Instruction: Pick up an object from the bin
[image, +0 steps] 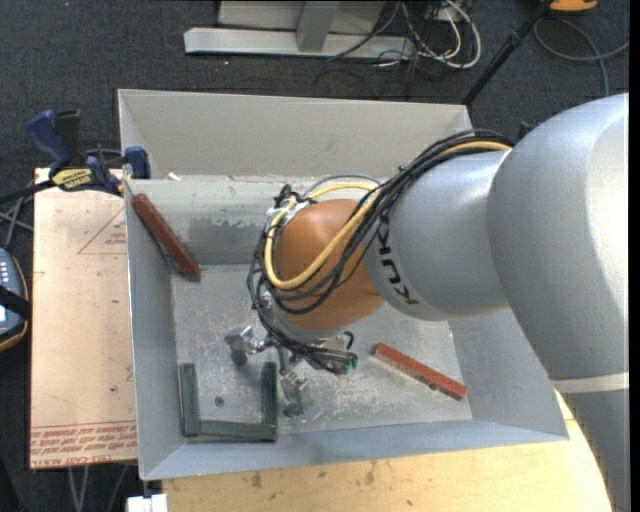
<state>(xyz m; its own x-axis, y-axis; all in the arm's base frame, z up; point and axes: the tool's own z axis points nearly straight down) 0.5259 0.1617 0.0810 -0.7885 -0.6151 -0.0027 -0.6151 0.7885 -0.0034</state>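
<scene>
Grey-green U-shaped bracket (230, 432) lay flat on the floor of the bin (150, 330) at 7 o'clock, with its open side toward 12 o'clock. You saw the gripper (268, 370) low over the bracket's 3 o'clock leg, near that leg's upper end; contact could not be confirmed. You could not tell the jaw state, because the orange wrist cover (320, 265) and cables (262, 262) hid much of it. One red-brown bar (165, 235) leaned against the bin wall at 10 o'clock. A second red bar (420, 370) lay on the floor at 4 o'clock, well apart from the bracket.
</scene>
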